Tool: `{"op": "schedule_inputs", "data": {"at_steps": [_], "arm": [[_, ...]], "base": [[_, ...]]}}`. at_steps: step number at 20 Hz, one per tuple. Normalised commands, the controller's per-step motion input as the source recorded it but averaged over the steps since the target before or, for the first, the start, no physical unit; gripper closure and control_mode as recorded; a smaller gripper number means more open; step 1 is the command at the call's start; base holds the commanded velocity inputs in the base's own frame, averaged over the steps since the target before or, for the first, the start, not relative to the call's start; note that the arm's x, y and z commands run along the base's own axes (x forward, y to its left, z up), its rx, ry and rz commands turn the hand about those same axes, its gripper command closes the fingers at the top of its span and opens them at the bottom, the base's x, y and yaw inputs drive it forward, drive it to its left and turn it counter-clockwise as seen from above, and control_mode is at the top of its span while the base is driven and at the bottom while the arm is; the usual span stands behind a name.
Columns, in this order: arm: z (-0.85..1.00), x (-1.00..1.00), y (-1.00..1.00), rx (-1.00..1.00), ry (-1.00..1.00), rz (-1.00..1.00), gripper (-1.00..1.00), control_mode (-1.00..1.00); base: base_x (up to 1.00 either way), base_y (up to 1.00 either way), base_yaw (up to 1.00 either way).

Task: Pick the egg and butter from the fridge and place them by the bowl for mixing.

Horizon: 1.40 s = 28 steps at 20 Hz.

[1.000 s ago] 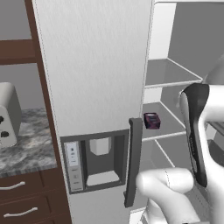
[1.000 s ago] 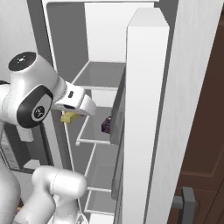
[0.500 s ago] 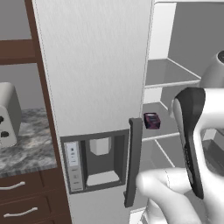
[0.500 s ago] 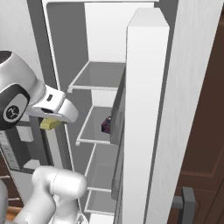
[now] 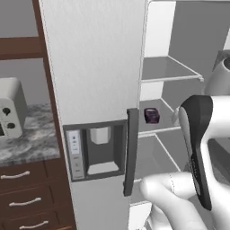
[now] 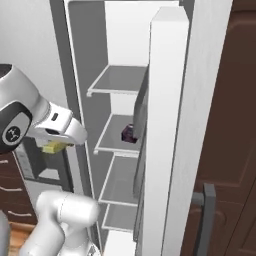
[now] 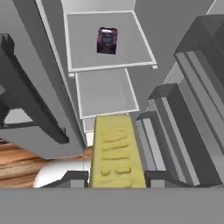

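My gripper (image 7: 116, 176) is shut on the butter (image 7: 115, 153), a small yellow stick lying between the two dark fingertips. From the right base camera, the gripper (image 6: 56, 147) hangs with the butter (image 6: 53, 148) left of the open fridge (image 6: 170, 100), outside its shelves. The fridge door (image 5: 94, 67) with its dispenser panel stands in the left base view. The egg and the bowl are out of view.
A dark purple cube (image 5: 152, 115) (image 6: 129, 133) (image 7: 107, 40) sits on the middle fridge shelf (image 6: 117, 142). A toaster (image 5: 9, 114) stands on the granite counter over brown drawers (image 5: 27, 202). The dark door handle (image 5: 131, 152) juts out. A brown cabinet (image 6: 225, 125) flanks the fridge.
The arm has swung left and slightly down, carrying the butter out from the fridge shelves. The purple cube has stayed put.
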Motion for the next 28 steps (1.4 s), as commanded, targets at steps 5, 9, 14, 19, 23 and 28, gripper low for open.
{"op": "schedule_inputs", "data": {"at_steps": [5,9,14,19,23,28], "arm": [[0.0,0.0,0.0,0.0,0.0,0.0,1.0,1.0],[0.0,0.0,0.0,0.0,0.0,0.0,1.0,1.0],[0.0,0.0,0.0,0.0,0.0,0.0,1.0,1.0],[0.0,0.0,0.0,0.0,0.0,0.0,1.0,1.0],[0.0,0.0,0.0,0.0,0.0,0.0,1.0,1.0],[0.0,0.0,0.0,0.0,0.0,0.0,1.0,1.0]], "base": [[-1.0,0.26,0.19],[-0.9,0.91,0.35],[-0.13,1.0,0.66],[0.06,1.0,0.53],[0.48,0.99,0.13],[0.74,0.75,0.0]]}}
